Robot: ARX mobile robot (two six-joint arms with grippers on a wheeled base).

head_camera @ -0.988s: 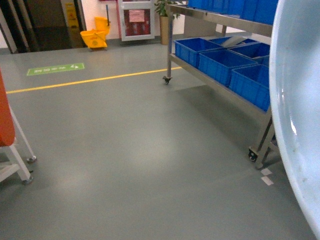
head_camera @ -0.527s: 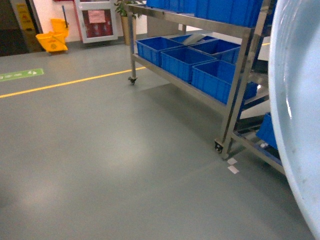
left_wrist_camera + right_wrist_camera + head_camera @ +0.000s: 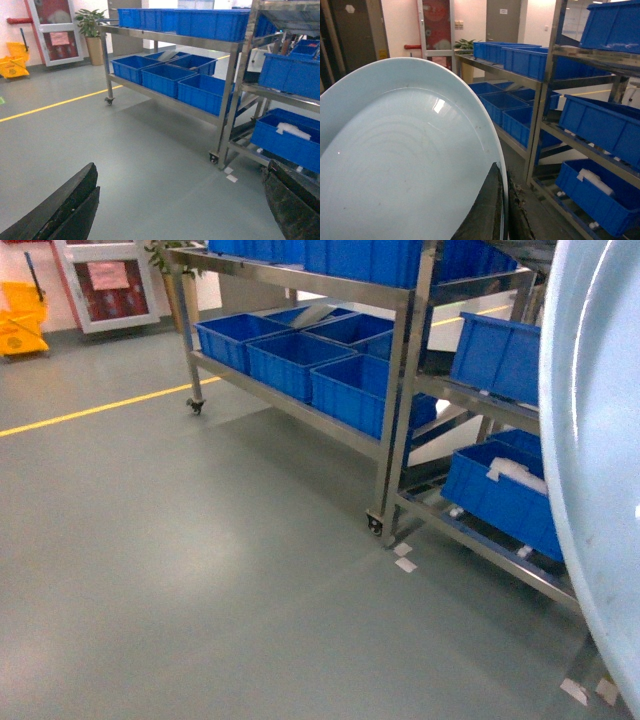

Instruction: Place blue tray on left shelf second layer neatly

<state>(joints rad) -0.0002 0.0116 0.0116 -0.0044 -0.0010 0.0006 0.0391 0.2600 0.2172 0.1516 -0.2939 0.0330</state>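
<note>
The pale sky-blue, shallow plastic tray (image 3: pixel 405 165) fills the left and centre of the right wrist view, standing on edge with its smooth raised rim curving from the upper left down to the bottom centre. There the right gripper (image 3: pixel 501 210) is clamped on the rim, one dark finger on the dish's inner face and the other behind it. In the head view the same tray takes up the whole right edge of the frame, held up off the grey floor (image 3: pixel 200 570).

The left gripper (image 3: pixel 180 210) holds nothing: its two black fingers (image 3: pixel 65 210) sit at the lower left and lower right corners of the left wrist view, spread wide apart over the floor.

Beyond the tray stands the dull stainless-steel rack on castors (image 3: pixel 400 390) — in the head view it runs from the upper centre toward the middle. Its lower tier (image 3: pixel 290 405) carries a row of deep bright-blue ribbed crates (image 3: pixel 290 360), and more blue crates line the top. Just to its right is a second steel rack (image 3: pixel 480 530) with blue bins (image 3: pixel 500 495) on slanted tiers, one of them holding something white.

A yellow line (image 3: pixel 90 412) crosses the floor at the upper left — a yellow mop bucket (image 3: pixel 18 328) stands beyond it, and a potted plant (image 3: pixel 91 30) stands by the wall.
</note>
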